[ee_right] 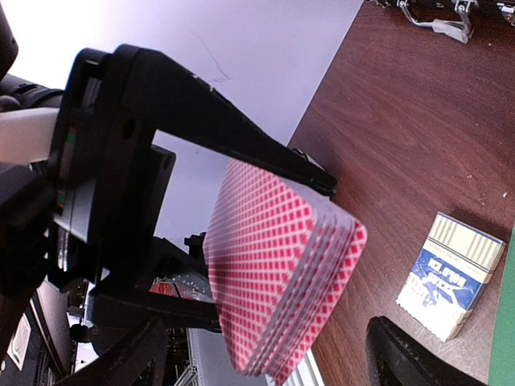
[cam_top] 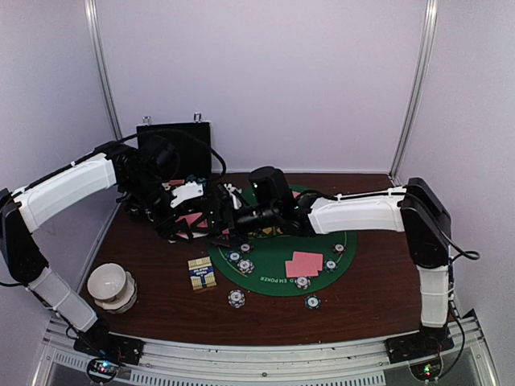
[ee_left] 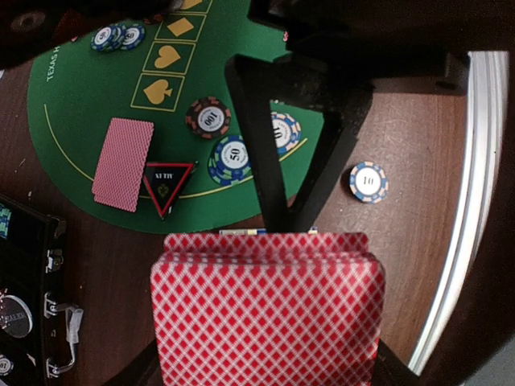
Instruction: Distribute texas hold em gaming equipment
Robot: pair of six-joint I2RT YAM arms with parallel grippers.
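Note:
My left gripper [cam_top: 191,215] is shut on a deck of pink-backed playing cards [ee_left: 265,314], held off the table over its left part. The right gripper [ee_right: 269,362] stands open, one finger on each side of the deck's end [ee_right: 282,265], not clamped on it. In the left wrist view its black fingers [ee_left: 256,145] reach the deck's far edge. On the green mat [cam_top: 278,265] lie a small stack of pink cards [cam_top: 304,263], a red triangle marker [ee_left: 167,185] and several stripe-edged chips [ee_left: 232,157]. Two more chips [cam_top: 236,298] lie on the wood by the mat.
A blue-and-yellow card box [cam_top: 202,273] lies on the wood left of the mat. The black hard case [cam_top: 173,149] stands open at the back left. A white bowl-like object [cam_top: 111,285] sits at the front left. Metal rail runs along the table's near edge [cam_top: 265,354].

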